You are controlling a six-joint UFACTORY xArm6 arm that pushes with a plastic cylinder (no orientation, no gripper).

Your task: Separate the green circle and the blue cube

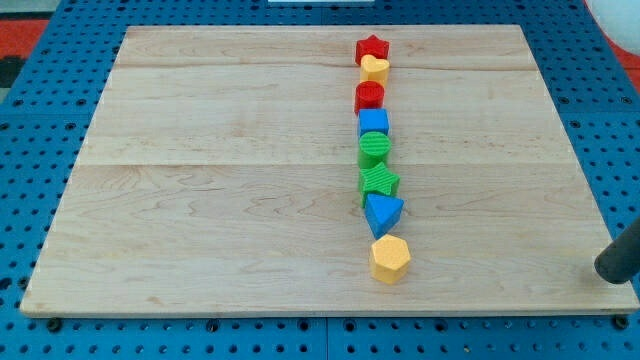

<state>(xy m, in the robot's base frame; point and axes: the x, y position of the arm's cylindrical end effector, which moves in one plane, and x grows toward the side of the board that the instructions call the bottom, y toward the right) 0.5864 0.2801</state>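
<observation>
The green circle (374, 148) and the blue cube (373, 123) touch each other in a column of blocks right of the board's middle; the cube is just above the circle. My tip (609, 272) is at the view's lower right, just inside the board's right edge, far from both blocks.
The column runs top to bottom: red star (373, 48), yellow block (375, 68), red block (369, 96), blue cube, green circle, green star-like block (379, 181), blue triangle (382, 213), yellow hexagon (390, 259). The wooden board (200, 180) lies on a blue pegboard.
</observation>
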